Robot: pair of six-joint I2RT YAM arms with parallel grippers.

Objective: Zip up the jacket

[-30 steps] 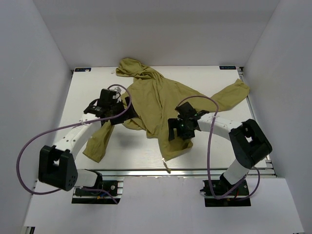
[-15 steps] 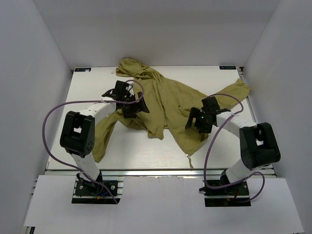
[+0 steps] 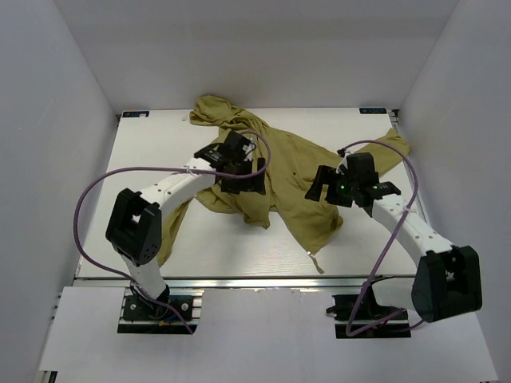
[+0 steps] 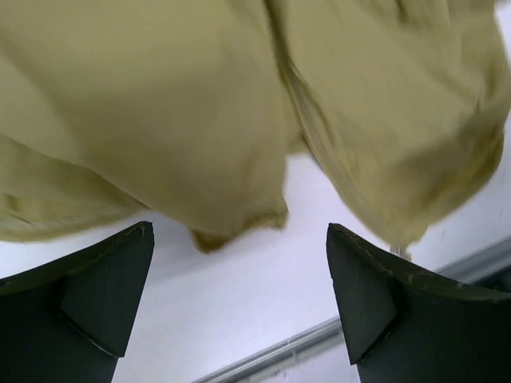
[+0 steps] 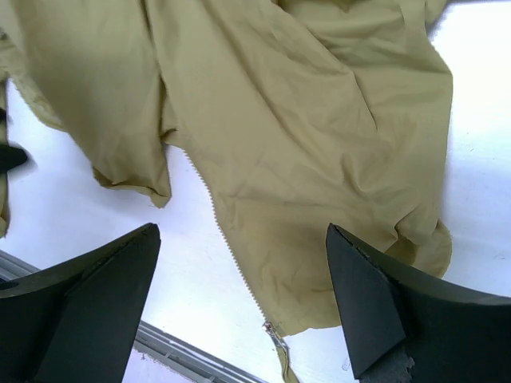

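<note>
The white surface [image 3: 200, 239] carries the olive jacket [image 3: 287, 167], crumpled across the middle of the overhead view, hood toward the top, front unzipped. The left claw [image 4: 239, 271] and the right claw [image 5: 239, 279] hover over it, jaws spread wide, gripping nothing. In the right wrist view a toothed zipper edge [image 5: 227, 239] runs down to its pull [image 5: 275, 335] at lower centre. The step looks like lining up. Next, one claw should pin that hem while the other fetches the opposite edge.

White tabletop [image 3: 152, 152], matte, evenly lit. Boxed in by plain white back wall [image 3: 255, 56], left wall [image 3: 48, 159], right wall [image 3: 471, 120]. Metal rail [image 3: 239, 282] along near edge, white panel [image 3: 255, 335] just beyond it. Soft shadows.
</note>
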